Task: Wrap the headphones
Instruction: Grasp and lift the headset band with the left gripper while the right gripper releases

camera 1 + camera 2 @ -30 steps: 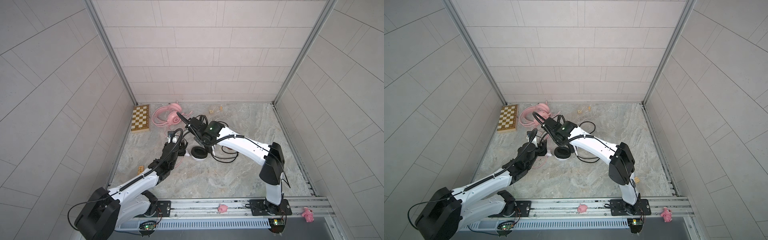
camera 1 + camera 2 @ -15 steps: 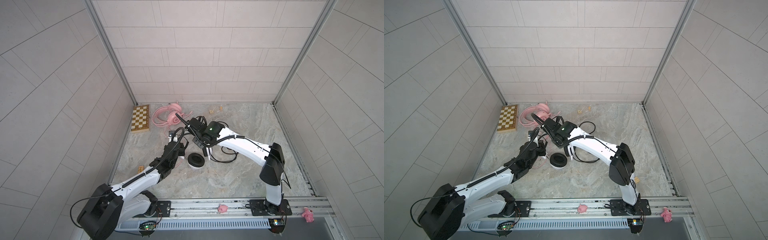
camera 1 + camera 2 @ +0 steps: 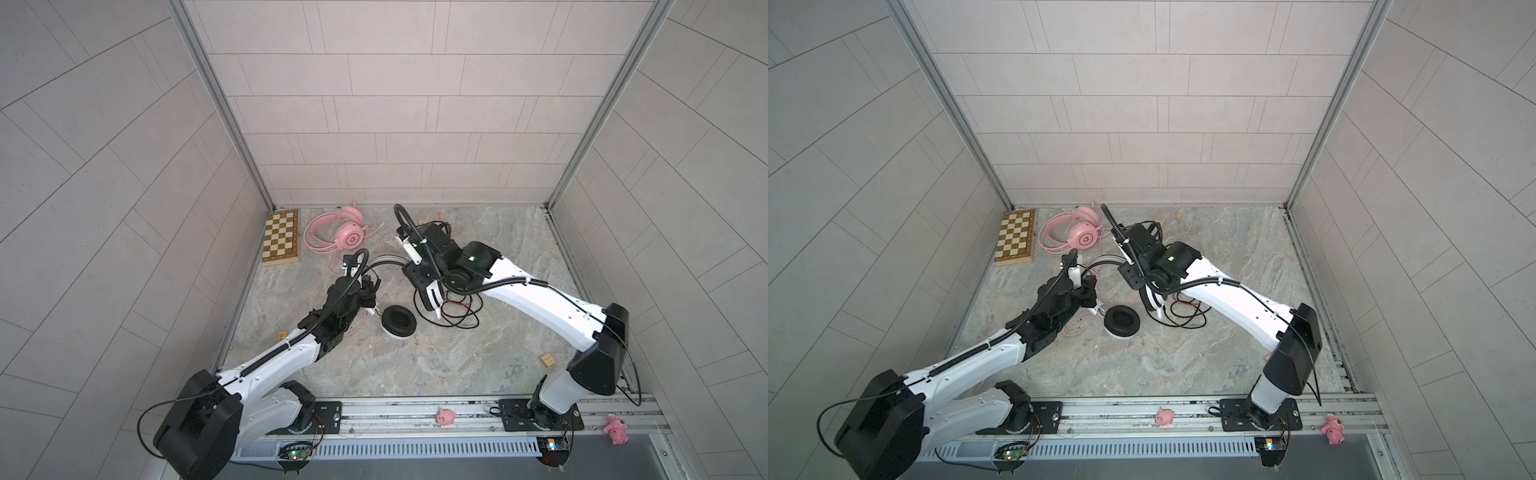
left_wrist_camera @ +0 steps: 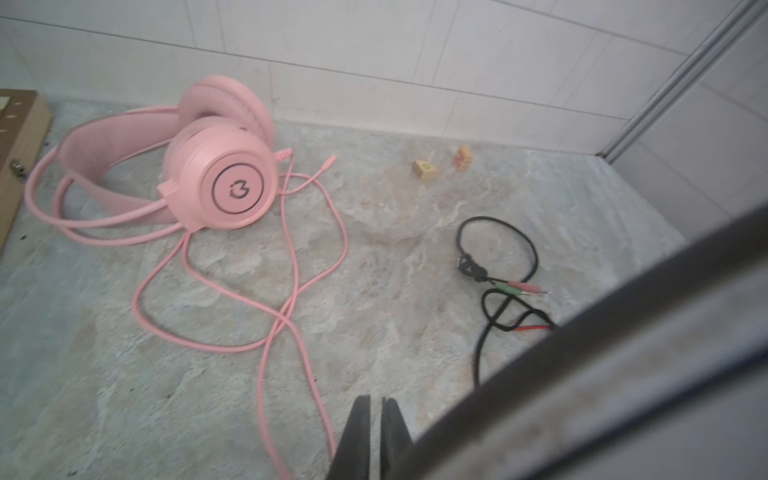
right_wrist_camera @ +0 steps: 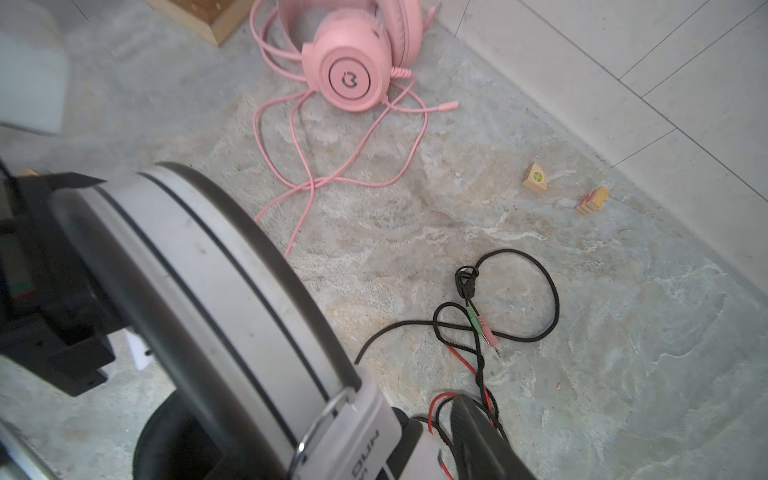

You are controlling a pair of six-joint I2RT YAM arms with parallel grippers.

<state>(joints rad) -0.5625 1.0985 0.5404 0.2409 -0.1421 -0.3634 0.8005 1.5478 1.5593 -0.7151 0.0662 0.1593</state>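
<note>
**Both top views:** Two white-and-black arms meet over the stone-patterned tabletop [image 3: 457,353], with the white headphones [image 3: 398,324] between them, left of its middle. One ear cup [image 3: 1121,320] lies pad-up on the surface. The grey headband [image 3: 386,259] arches above, from beside the left gripper [image 3: 368,291] toward the right gripper [image 3: 432,301]. The right gripper's dark fingers stand spread, just beside the black cable [image 3: 457,316] lying in loose loops near the middle. The pink headphones [image 3: 345,232] rest in the far left corner, just beside a chessboard [image 3: 281,237]. Their pink cable [image 3: 331,266] trails toward the left arm. Two pig toys [image 3: 445,417] sit on the rail along the near edge.

**Left wrist view:** The left gripper's dark fingers [image 4: 361,432] are pressed together – whether they pinch anything cannot be told. The headband, blurred, crosses close before the lens. Beyond it, the pink headphones [image 4: 216,174] lie on their side near the far wall, their cable looping over the tabletop. The black cable [image 4: 498,232] ends in green and pink plugs [image 4: 519,289]. Two wooden blocks [image 4: 426,169] sit near the wall.

**Right wrist view:** The headband [image 5: 208,270] sweeps down to a white slider [image 5: 365,440] above the black ear pad [image 5: 178,436]. One dark finger [image 5: 478,436] of the right gripper stands clear of the slider – black and red wires show in the gap.
</note>
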